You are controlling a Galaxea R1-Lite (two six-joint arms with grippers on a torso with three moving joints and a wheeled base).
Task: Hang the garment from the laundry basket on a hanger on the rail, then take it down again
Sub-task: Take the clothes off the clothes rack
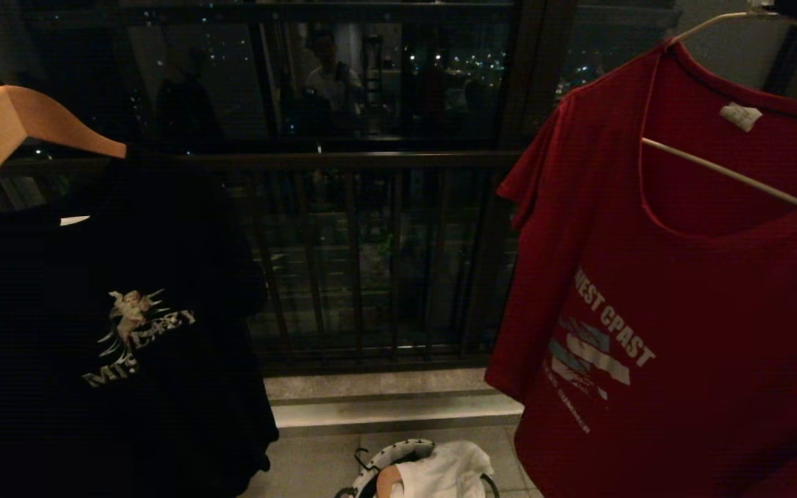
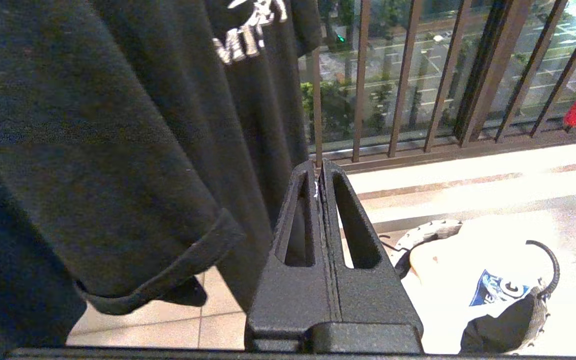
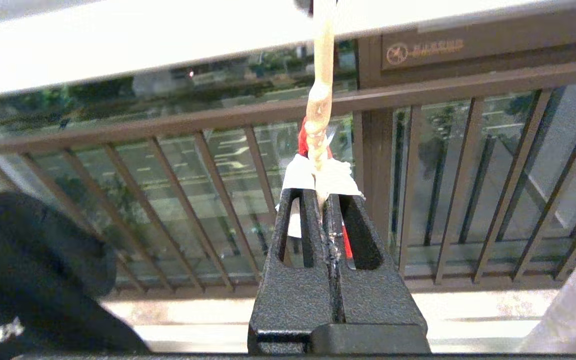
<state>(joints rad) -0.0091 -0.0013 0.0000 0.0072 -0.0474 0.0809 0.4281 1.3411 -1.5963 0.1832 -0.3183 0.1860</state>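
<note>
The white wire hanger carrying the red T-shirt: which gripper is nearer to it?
Right. The right gripper is shut on the white wire hanger at its twisted neck. The left gripper is almost shut, down beside the black T-shirt.

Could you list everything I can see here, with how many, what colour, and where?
Red short-sleeved T-shirt with white "WEST COAST" lettering: one, red, hanging at the right.
Thin white wire hanger: one, white, inside the red shirt's neck.
Black printed T-shirt: one, black, hanging at the left.
Thick tan wooden hanger: one, tan, carrying the black shirt.
Round white woven basket: one, white with dark pattern, on the floor.
White cloth: one, white, in the basket.
Dark metal railing: one, behind the shirts.
Left gripper: one, black, almost shut, beside the black shirt.
Right gripper: one, black, shut on the wire hanger's neck.
</note>
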